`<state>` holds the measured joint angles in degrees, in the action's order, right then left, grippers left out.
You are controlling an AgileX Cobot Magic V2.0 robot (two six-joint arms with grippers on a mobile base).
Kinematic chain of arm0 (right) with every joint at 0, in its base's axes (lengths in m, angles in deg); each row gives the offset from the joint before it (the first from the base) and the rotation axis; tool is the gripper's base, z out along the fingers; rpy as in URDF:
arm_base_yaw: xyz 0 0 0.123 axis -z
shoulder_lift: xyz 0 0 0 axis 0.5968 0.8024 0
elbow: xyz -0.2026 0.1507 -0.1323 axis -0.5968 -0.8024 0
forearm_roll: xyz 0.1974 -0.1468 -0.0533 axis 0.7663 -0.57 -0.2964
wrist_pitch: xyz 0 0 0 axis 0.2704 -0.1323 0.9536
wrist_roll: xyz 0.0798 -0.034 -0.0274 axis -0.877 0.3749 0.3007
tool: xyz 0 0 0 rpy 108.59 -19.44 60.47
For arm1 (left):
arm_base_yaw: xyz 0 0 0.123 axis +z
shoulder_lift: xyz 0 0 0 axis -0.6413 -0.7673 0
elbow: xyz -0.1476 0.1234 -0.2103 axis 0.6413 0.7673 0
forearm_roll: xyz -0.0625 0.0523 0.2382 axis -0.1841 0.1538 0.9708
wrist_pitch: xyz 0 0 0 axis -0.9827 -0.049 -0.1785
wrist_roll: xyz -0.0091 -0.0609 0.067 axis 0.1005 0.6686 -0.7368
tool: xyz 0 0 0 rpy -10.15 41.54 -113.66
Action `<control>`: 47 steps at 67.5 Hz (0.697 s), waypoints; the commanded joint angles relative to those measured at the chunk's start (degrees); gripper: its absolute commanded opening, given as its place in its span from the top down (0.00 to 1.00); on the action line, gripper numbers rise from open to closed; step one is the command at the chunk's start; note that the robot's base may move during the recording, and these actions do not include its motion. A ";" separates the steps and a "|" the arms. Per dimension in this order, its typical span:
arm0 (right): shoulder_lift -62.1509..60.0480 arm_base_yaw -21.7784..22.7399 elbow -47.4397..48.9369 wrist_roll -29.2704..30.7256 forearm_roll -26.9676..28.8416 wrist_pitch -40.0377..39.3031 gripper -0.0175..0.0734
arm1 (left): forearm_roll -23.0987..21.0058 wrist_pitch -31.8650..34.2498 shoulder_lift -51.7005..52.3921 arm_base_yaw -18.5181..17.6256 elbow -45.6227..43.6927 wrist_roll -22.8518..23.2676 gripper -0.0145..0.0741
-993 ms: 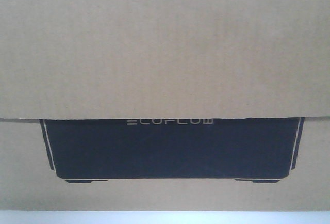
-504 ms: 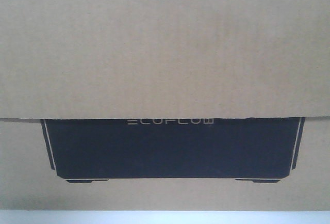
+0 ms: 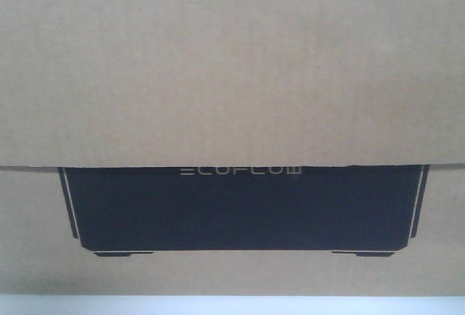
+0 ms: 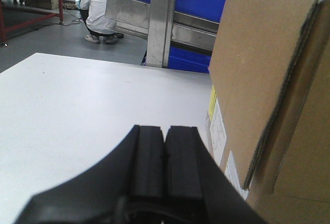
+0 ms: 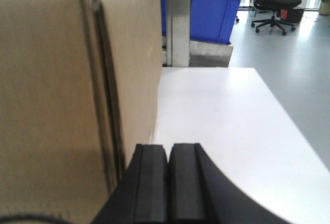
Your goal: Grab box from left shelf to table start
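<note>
Comparing the front view across the last second, nothing has shifted: the box (image 3: 232, 68) fills the frame as before, black panel and ECOFLOW lettering in the same place, a strip of the table (image 3: 232, 306) below it. The box stands on the table, shelf (image 4: 162, 20) and blue bins (image 5: 214, 7) behind. Left gripper (image 4: 165, 154) and right gripper (image 5: 167, 175) flank it with pads pressed together, holding nothing. Judgement: transfer looks complete, arms idle or releasing.

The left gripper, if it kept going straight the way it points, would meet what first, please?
Probably nothing nearby: the shut left gripper points along bare table beside the box, toward the metal shelf post beyond; depth is unclear.
</note>
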<state>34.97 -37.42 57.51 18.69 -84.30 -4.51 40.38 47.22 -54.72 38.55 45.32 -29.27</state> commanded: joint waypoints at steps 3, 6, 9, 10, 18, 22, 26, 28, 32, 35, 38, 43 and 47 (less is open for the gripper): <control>-0.70 -0.86 -1.90 -0.08 -0.97 -8.04 0.74 | -0.14 5.15 0.88 -0.06 -0.24 -0.21 0.94; -0.70 -0.86 -1.75 -0.08 -0.97 -7.35 0.74 | -0.14 5.15 0.88 -0.06 -0.24 -0.21 0.94; -0.70 -0.86 -1.75 -0.08 -0.97 -7.35 0.74 | -0.14 5.15 0.88 -0.06 -0.24 -0.21 0.94; -0.70 -0.86 -1.75 -0.02 -0.97 -7.41 0.74 | -0.14 5.15 0.88 -0.06 -0.24 -0.21 0.94; -0.70 -0.86 -1.75 -0.02 -0.97 -7.90 0.74 | -0.14 5.15 0.88 -0.06 -0.24 -0.21 0.94; -0.70 -0.86 -1.75 -0.02 -0.97 -7.90 0.74 | -0.14 5.15 0.88 -0.06 -0.24 -0.21 0.94; -0.70 -0.86 -1.75 -0.02 -0.97 -7.90 0.74 | -0.14 5.15 0.88 -0.06 -0.24 -0.21 0.94; -0.70 -0.86 -1.75 -0.02 -0.97 -7.90 0.74 | -0.14 5.15 0.88 -0.06 -0.24 -0.21 0.94; -0.70 -0.86 -1.75 -0.02 -0.97 -7.90 0.74 | -0.14 5.15 0.88 -0.06 -0.24 -0.21 0.94; -0.70 -0.86 -1.75 -0.02 -0.97 -7.90 0.74 | -0.14 5.15 0.88 -0.06 -0.24 -0.21 0.94; -0.70 -0.86 -1.75 -0.02 -0.97 -7.90 0.74 | -0.14 5.15 0.88 -0.06 -0.24 -0.21 0.94; -0.70 -0.86 -1.75 -0.02 -0.97 -7.90 0.74 | -0.14 5.15 0.88 -0.06 -0.24 -0.21 0.94; -0.70 -0.86 -1.75 -0.02 -0.97 -7.90 0.74 | -0.14 5.15 0.88 -0.06 -0.24 -0.21 0.94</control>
<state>34.88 -38.27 56.00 18.69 -84.60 -6.81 40.38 47.22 -54.72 38.55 45.32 -29.27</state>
